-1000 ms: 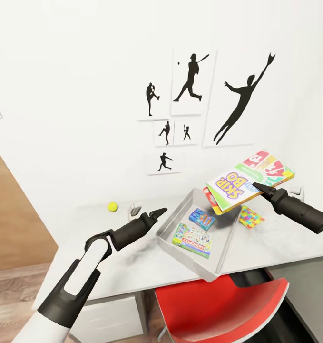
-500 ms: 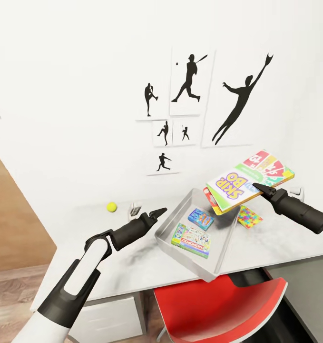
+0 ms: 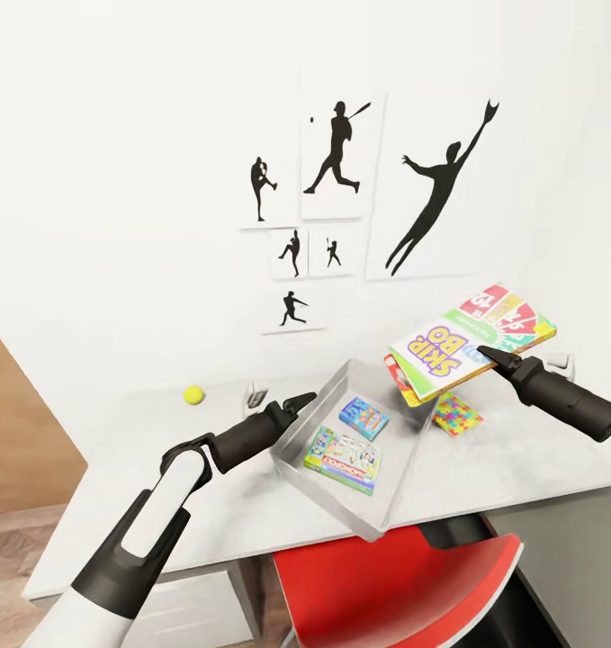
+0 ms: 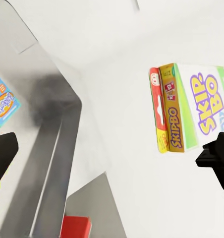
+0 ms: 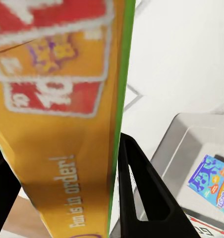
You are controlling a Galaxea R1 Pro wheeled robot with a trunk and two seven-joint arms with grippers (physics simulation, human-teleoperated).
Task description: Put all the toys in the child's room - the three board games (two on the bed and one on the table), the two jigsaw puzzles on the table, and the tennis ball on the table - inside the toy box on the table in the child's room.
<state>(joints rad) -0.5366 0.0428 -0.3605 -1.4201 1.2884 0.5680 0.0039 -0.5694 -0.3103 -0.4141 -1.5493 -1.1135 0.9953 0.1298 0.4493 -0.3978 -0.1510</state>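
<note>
My right gripper [image 3: 489, 353] is shut on the yellow-green-red Skip-Bo board game [image 3: 471, 340], held in the air above the far right corner of the toy box [image 3: 285, 441]; its fingers [image 5: 141, 198] clamp the box edge [image 5: 67, 124]. The pale grey toy box stands on the table [image 3: 161, 468] and holds the blue board game [image 3: 363, 417] and the Monopoly one [image 3: 344, 449]. My left gripper [image 3: 301, 399] hovers open at the toy box's left rim, holding nothing. One jigsaw puzzle [image 3: 455, 413] lies right of the toy box. The tennis ball [image 3: 193, 393] rests at the table's back left.
A red chair [image 3: 404, 585] is tucked under the table's front edge below the toy box. A small pale object [image 3: 256, 393] stands by the wall behind my left gripper. Baseball silhouette prints [image 3: 336, 162] hang on the white wall. Wood floor [image 3: 17, 558] shows at the left.
The whole picture has slid left, so the camera has moved. Both arms keep their places in the picture, and the Skip-Bo box stays in my right gripper.
</note>
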